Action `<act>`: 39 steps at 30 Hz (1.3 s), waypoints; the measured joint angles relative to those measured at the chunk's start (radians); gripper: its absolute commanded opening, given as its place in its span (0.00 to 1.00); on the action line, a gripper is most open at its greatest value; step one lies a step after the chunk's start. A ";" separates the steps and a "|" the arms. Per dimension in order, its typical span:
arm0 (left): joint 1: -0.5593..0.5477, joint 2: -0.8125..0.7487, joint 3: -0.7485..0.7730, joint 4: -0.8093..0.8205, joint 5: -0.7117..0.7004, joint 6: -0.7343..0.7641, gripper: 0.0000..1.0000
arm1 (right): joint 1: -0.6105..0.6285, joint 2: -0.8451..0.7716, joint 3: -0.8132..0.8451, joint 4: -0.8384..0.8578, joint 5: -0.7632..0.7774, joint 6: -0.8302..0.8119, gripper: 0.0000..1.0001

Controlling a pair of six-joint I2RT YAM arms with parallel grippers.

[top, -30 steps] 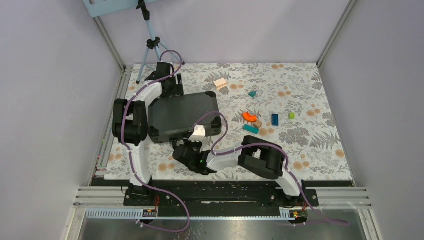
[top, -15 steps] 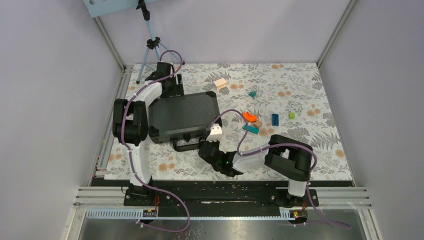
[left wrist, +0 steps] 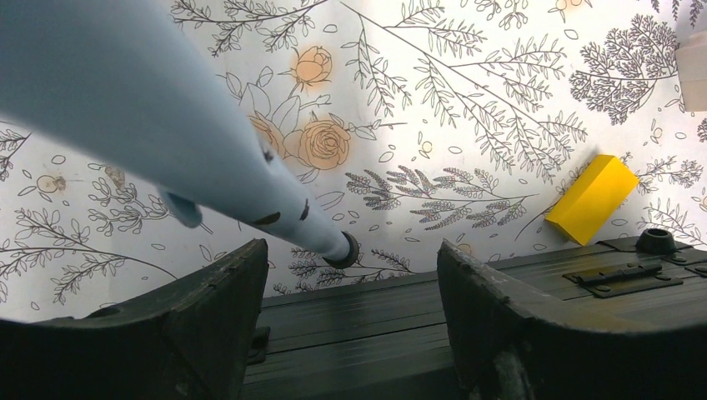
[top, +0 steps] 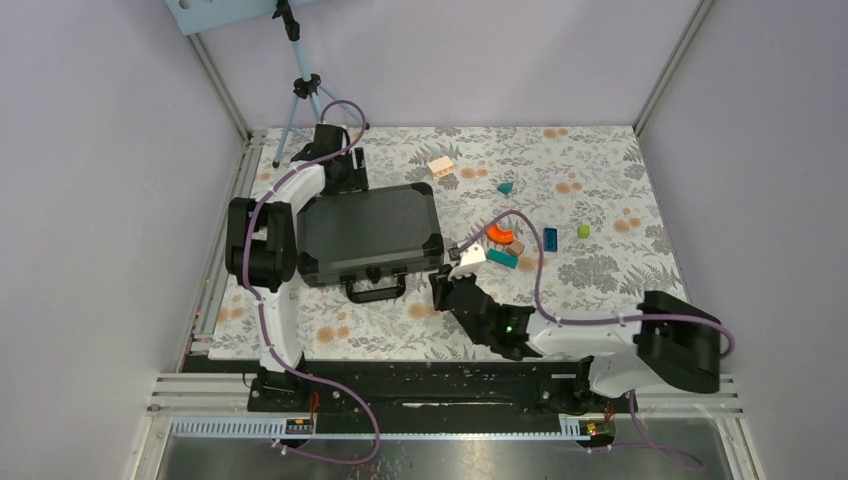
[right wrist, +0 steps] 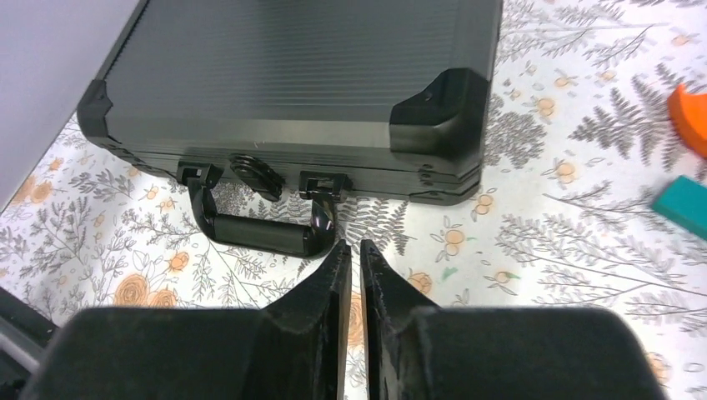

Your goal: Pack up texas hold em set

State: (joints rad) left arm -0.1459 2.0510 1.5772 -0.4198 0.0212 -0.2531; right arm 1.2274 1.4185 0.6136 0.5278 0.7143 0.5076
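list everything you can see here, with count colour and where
briefcase: one, black, closed, left-centre of floral table cover
handle: one, black, case's near side
orange curved block, teal block, blue block, green block: one each, right of case
peach block, small teal piece: one each, farther back
yellow block: one, by case's hinged edge
tripod: one, blue-grey, far left
left gripper: open, over case's far edge
right gripper: nearly closed, empty, near handle

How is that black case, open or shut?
Shut. The case lies flat, lid down against its base, nothing inside showing; its handle lies flat in front.
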 measured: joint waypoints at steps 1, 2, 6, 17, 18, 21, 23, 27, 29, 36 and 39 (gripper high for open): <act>-0.002 0.000 0.000 0.000 -0.004 0.000 0.73 | 0.000 -0.035 -0.016 -0.005 0.001 -0.011 0.16; -0.003 0.000 0.000 0.000 -0.008 0.000 0.73 | -0.002 -0.079 -0.032 -0.019 0.002 -0.024 0.17; -0.009 -0.003 0.001 0.000 -0.024 0.000 0.73 | -0.039 -0.224 -0.063 -0.094 -0.017 -0.048 0.20; -0.044 -0.146 -0.053 -0.052 -0.021 -0.010 0.74 | -0.403 -0.547 -0.149 -0.388 -0.289 -0.008 0.31; -0.047 -0.175 -0.072 -0.051 -0.018 -0.014 0.74 | -0.430 -0.559 -0.155 -0.401 -0.311 -0.001 0.31; -0.054 -0.269 -0.134 -0.038 -0.010 -0.030 0.75 | -0.523 -0.593 -0.183 -0.443 -0.390 0.037 0.33; -0.054 -0.335 -0.180 -0.019 -0.006 -0.041 0.76 | -0.578 -0.597 -0.198 -0.464 -0.449 0.061 0.37; -0.054 -0.487 -0.264 0.006 -0.005 -0.058 0.81 | -0.661 -0.581 -0.204 -0.502 -0.558 0.098 0.53; -0.054 -0.573 -0.307 0.017 -0.006 -0.060 0.83 | -0.673 -0.580 -0.204 -0.529 -0.601 0.113 0.61; -0.054 -0.917 -0.466 0.002 -0.024 -0.071 0.99 | -0.677 -0.649 -0.192 -0.678 -0.653 0.127 0.99; -0.054 -1.056 -0.552 -0.017 -0.042 -0.080 0.99 | -0.677 -0.696 -0.158 -0.768 -0.634 0.117 1.00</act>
State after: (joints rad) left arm -0.1997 0.9951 1.0248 -0.4366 -0.0208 -0.3332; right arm 0.5503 0.7223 0.4557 -0.2401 0.0807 0.6250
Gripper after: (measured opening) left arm 0.986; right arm 0.986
